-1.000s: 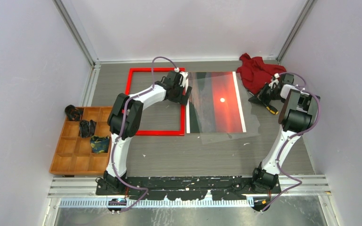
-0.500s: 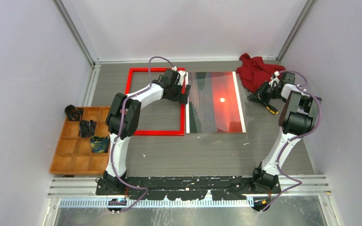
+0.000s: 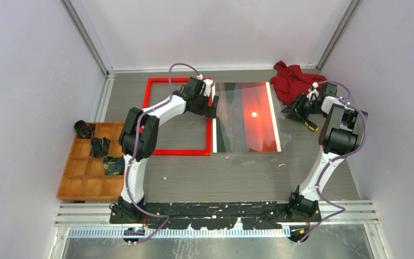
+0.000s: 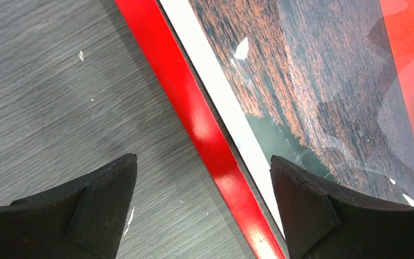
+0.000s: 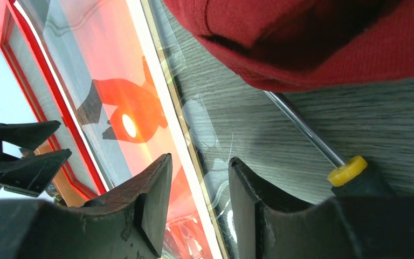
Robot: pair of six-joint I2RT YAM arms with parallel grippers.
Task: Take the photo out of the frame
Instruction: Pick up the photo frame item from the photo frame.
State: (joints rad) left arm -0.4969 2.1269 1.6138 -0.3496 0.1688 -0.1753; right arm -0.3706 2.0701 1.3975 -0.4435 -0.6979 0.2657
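The red frame (image 3: 179, 152) lies flat at the left of the table, with bare table showing inside it. Right beside it lies the photo (image 3: 253, 121), a sunset print with white side strips, under a clear sheet (image 3: 232, 100). My left gripper (image 3: 211, 106) hovers open over the frame's right bar (image 4: 210, 145), which runs between its fingers, with the photo (image 4: 312, 91) alongside. At the photo's right edge (image 5: 135, 108), my right gripper (image 3: 292, 111) is open. The sheet's rim (image 5: 194, 113) sits in the gap between its fingers (image 5: 159, 178).
A red cloth (image 3: 291, 81) is bunched at the back right, just behind my right gripper. A yellow-collared screwdriver (image 5: 350, 170) lies under that wrist. A wooden compartment tray (image 3: 89, 186) with dark items stands at the left.
My right gripper has opened and let go of the clear sheet, which has dropped from a skewed, raised position flat onto the photo. My left gripper has crept slightly upward over the frame bar.
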